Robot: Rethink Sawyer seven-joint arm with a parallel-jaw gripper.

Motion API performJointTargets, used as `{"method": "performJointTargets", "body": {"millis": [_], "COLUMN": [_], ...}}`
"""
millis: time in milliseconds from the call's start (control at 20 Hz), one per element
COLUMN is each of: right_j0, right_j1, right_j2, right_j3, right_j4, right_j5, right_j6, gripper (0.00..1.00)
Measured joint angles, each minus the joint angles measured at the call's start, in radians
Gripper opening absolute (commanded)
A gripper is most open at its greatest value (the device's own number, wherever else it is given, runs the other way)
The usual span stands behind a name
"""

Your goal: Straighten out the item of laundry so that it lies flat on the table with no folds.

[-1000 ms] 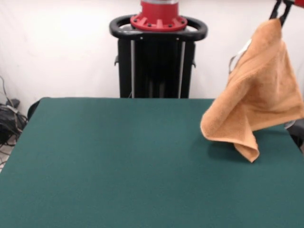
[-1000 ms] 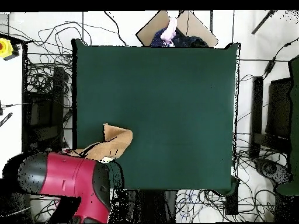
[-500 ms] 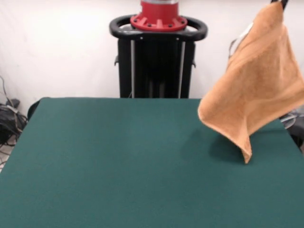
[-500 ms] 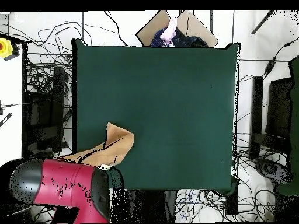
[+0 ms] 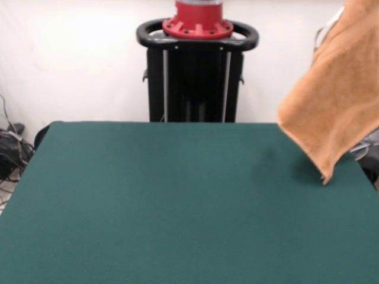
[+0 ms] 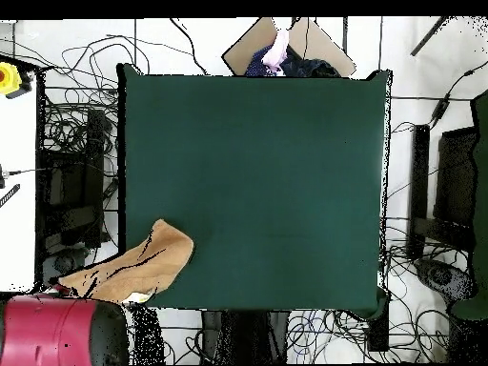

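Even, soft, bright light fills both views, with the white wall behind the pedestal (image 5: 197,65) near washed out. The bench (image 5: 166,207) takes it matt, without glare. A faint, diffuse shadow lies near its far right corner, beneath the hanging towel (image 5: 337,100), whose terry texture looks slightly soft

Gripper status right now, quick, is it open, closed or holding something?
Gripper: holding the towel; it hangs lifted from above the picture's edge, over the table.
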Motion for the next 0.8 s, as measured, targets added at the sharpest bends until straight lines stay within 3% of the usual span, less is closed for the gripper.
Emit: {"method": "performJointTargets", "body": {"millis": [800], "right_j0": [0.025], "right_j1": [-0.002], "right_j2": [0.000], "right_j3": [0.000], "right_j4": [0.019], "right_j5": [0.000], "right_j6": [0.197], "gripper": [0.00]}}
